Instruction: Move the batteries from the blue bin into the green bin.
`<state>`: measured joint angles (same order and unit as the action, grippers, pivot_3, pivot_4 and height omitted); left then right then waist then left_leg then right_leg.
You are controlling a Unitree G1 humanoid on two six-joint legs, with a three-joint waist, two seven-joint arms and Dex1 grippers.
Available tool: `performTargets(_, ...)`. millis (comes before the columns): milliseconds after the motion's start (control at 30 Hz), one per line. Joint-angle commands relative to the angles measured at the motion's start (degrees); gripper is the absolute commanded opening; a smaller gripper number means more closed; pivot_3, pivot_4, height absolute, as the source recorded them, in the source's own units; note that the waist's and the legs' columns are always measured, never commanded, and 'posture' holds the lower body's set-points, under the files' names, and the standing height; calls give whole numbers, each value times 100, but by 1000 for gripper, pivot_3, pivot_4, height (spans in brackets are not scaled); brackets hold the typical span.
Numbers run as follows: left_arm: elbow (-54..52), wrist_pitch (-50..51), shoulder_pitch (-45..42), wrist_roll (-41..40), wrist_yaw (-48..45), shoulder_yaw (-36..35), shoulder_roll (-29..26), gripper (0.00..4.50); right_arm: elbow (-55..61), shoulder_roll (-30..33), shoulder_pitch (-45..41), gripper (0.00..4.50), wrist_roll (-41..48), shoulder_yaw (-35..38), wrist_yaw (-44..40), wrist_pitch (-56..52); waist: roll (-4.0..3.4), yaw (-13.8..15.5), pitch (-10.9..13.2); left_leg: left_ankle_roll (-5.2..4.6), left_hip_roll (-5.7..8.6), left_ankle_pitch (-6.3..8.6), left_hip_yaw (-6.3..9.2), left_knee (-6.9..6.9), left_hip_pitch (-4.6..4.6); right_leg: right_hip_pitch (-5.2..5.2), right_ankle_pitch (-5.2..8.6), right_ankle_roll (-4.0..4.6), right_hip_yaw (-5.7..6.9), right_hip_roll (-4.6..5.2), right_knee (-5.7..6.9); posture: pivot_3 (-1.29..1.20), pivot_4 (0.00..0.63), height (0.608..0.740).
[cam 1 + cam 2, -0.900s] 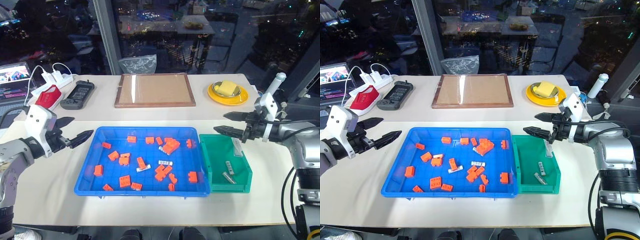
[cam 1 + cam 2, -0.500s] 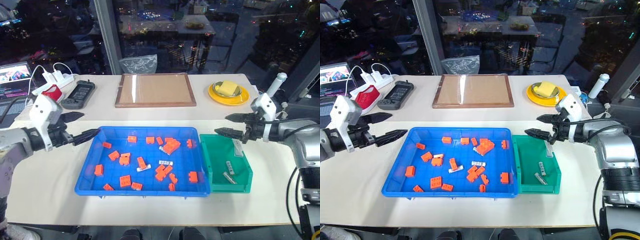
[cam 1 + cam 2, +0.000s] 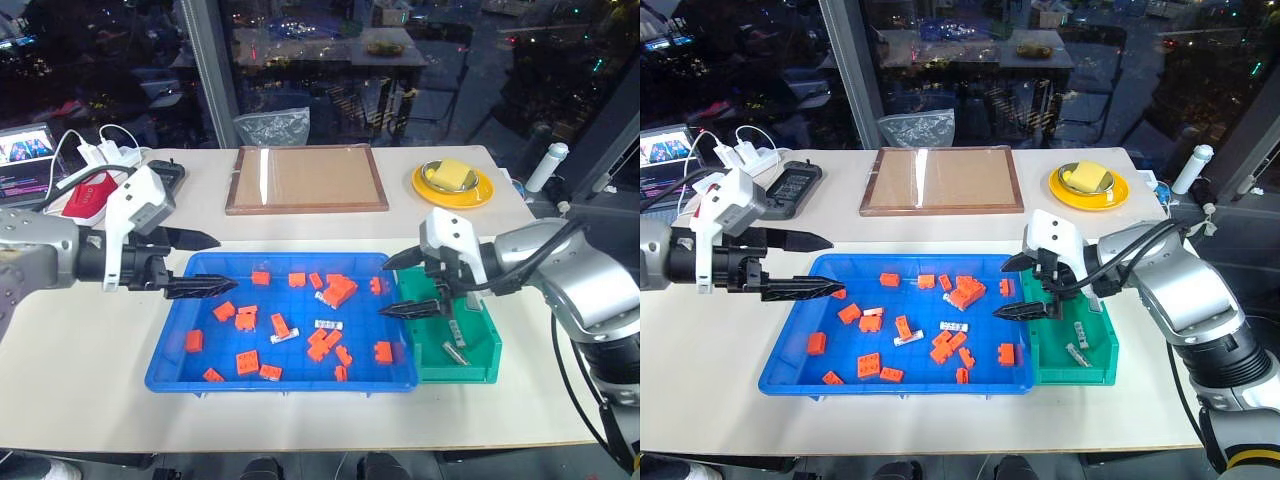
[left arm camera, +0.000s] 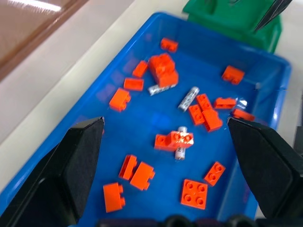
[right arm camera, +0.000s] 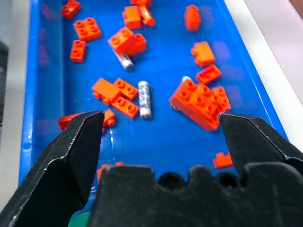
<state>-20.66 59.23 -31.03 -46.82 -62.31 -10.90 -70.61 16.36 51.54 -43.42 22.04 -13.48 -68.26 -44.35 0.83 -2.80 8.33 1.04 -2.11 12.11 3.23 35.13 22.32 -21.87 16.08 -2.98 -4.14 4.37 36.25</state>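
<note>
The blue bin lies mid-table, strewn with orange bricks. Among them lie batteries: one near the middle, one beside it and one by the brick pile. The green bin touches the blue bin's right side and holds two batteries. My left gripper hovers open over the blue bin's left rim. Open too, my right gripper hangs over its right end. The left wrist view shows batteries between the fingers. A battery also lies in the right wrist view.
A wooden framed board and a yellow plate lie behind the bins. At the far left are a red item, a power strip and a laptop. A white bottle stands at the right edge.
Both grippers have swung inward over the blue bin: the left from beside its left rim, the right from above the green bin. Both stay open.
</note>
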Motion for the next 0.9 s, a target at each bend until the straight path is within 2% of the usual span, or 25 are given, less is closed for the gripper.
performTargets(33,-35,-6,35,-10,-141,-127,-205,4500,-95,-35,-253,4481,-121,-4,120,-152,0,5,0,0,0,0,-2,0,4,-6,0,0,0,0,1,0,150,740)
performTargets(133,-66,-31,264,1,-264,-278,-347,4500,-78,-161,-310,4481,-242,-263,154,-201,0,15,0,0,0,0,-2,0,5,-8,0,0,0,0,4,0,150,740)
performTargets(200,-120,-32,398,-74,-373,-358,-408,4500,-146,-754,-469,4481,-96,-361,400,-384,1,-8,0,0,-1,0,-4,0,5,-11,0,1,-1,0,5,0,150,740)
performTargets(267,-145,-97,492,-11,-417,-327,-488,4500,-106,-1091,-561,4481,-130,-618,417,-421,2,-43,1,0,-9,0,-7,0,3,-23,-1,1,-1,-6,23,0,150,740)
performTargets(433,-217,-198,513,50,-391,-240,-470,4500,-212,-1389,-620,4481,-623,-1357,451,-140,4,17,1,0,-6,0,-7,3,1,-30,0,2,3,-3,49,0,150,740)
performTargets(567,-307,-175,569,13,-355,-293,-461,4500,-321,-1485,-605,4481,-881,-1616,394,74,6,30,1,0,-6,0,-8,5,4,-32,0,2,4,-2,48,0,150,740)
performTargets(700,-405,-120,690,-65,-306,-440,-455,4500,-1149,-1621,-821,4481,-1443,-1739,583,755,7,17,1,0,-7,0,-8,7,0,-32,0,2,4,-4,52,0,150,740)
performTargets(900,-530,-106,773,-145,-217,-425,-406,4500,-2726,-1911,-1361,4481,-2088,-1828,372,2075,7,-11,1,0,-10,0,-11,5,-3,-35,0,2,4,-7,54,0,150,740)
